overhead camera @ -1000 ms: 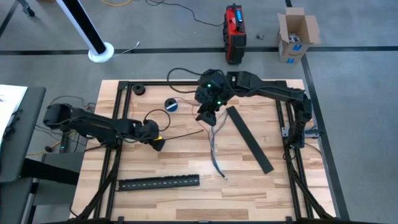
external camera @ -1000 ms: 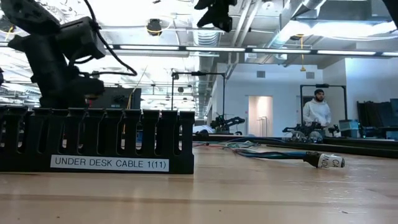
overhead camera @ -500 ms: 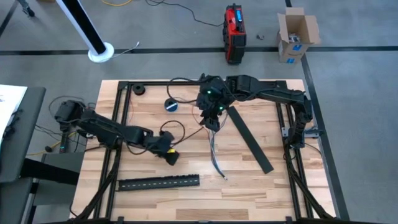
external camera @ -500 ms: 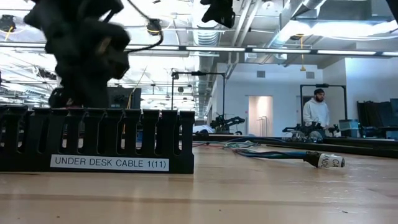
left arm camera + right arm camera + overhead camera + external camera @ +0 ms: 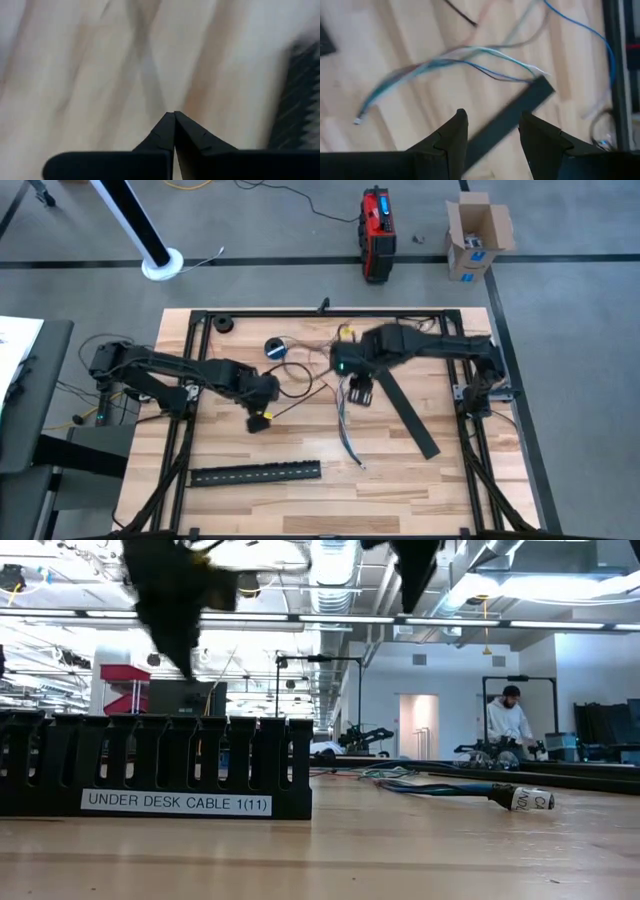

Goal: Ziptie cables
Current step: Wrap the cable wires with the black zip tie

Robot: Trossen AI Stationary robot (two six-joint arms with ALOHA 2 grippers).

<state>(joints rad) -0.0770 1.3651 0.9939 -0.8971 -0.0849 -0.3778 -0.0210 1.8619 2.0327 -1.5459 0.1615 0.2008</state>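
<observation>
Your right pincer [image 5: 361, 392] hangs with its fingers spread and nothing between them, right at the upper end of the cables [image 5: 345, 425]. In its wrist view the two dark fingers [image 5: 454, 135] stand apart, and past them the cables [image 5: 445, 62] trail across the wood, with a dark flat strip [image 5: 507, 120] showing in the gap between the fingers. The fingers do not touch the wires.

The cables lie loose on the surface [image 5: 460, 480] as a thin bundle running from the right pincer down toward the near edge, ending a little past the right end of the slotted black strip [image 5: 255, 473]. Just right of the cables, the long flat black strip [image 5: 403, 408] lies at a slant.

Your left pincer [image 5: 257, 420] sits well to the left of the cables, above the slotted strip, with its fingers pressed together; the wrist view shows the tips [image 5: 173, 131] meeting over bare wood and holding nothing you can make out.

Above and left of the cables, a small blue-and-black tape roll [image 5: 276, 348] rests near the far edge of the surface. In the low view the slotted strip [image 5: 155, 775] stands close to the camera, bearing a white label.
</observation>
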